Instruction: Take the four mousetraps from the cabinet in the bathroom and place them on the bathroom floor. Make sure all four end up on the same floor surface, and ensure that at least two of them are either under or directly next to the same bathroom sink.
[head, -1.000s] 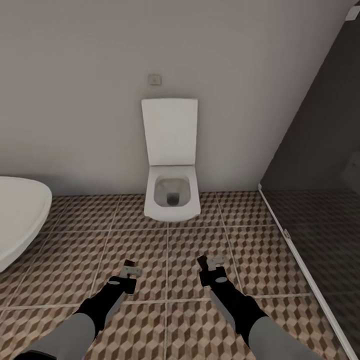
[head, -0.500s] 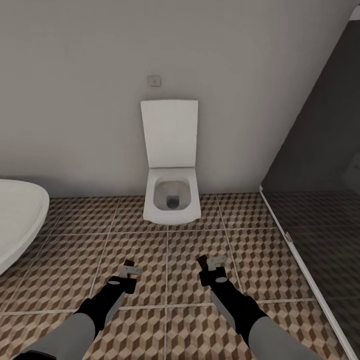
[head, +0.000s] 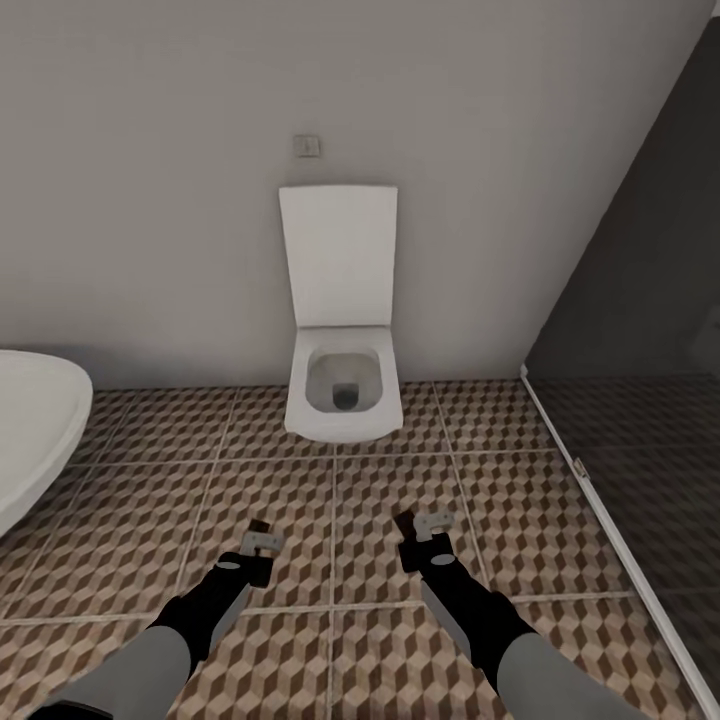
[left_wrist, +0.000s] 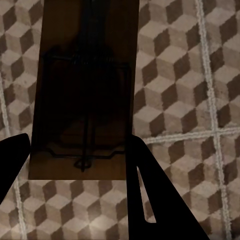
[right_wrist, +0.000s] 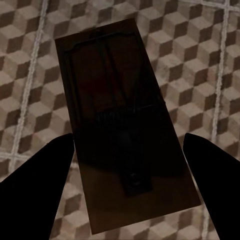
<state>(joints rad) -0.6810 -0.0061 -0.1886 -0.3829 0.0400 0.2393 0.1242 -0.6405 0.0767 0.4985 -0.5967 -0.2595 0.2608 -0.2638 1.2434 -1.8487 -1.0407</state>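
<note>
The view creeps forward and right: the toilet (head: 342, 395) sits a touch larger, and the white basin (head: 35, 430) slides further off the left edge than a second ago. Both arms unmoved. Left gripper (head: 262, 540) clamps one mousetrap (left_wrist: 82, 95), right gripper (head: 420, 525) another mousetrap (right_wrist: 125, 130), above the bathroom floor (head: 520, 500). Carrying continues; nothing placed yet.
</note>
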